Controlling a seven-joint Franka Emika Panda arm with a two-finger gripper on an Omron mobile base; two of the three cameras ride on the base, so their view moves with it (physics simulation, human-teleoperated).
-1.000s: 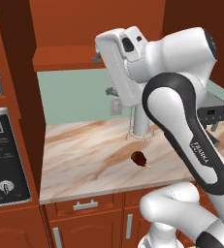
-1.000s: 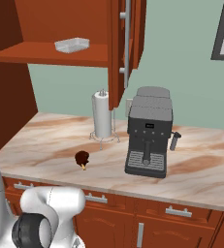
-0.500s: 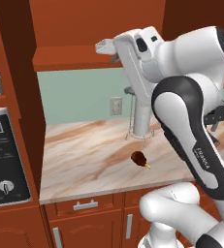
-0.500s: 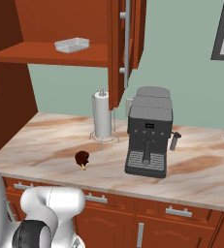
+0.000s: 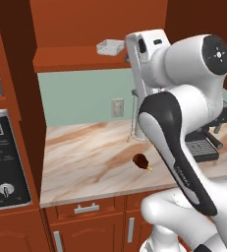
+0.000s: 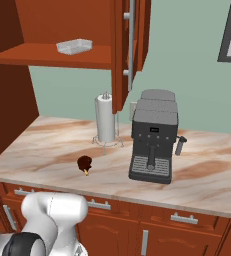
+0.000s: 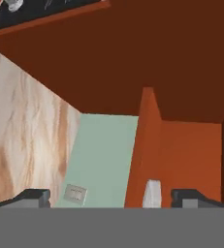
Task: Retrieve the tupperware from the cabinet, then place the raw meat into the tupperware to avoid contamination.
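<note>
We move our wide-open, empty gripper [image 7: 111, 196] to the right toward the tupperware [image 5: 110, 47] on the open cabinet [image 6: 47, 52] shelf, leaving the meat [image 5: 141, 160] on the counter [image 5: 90, 162].

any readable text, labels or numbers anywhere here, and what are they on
None can be read.
oven panel: blue display and small button marks, too blurred to read.
coffee machine: tiny front markings, too small to read.
robot arm: dark lettering along the link, blurred.
</note>
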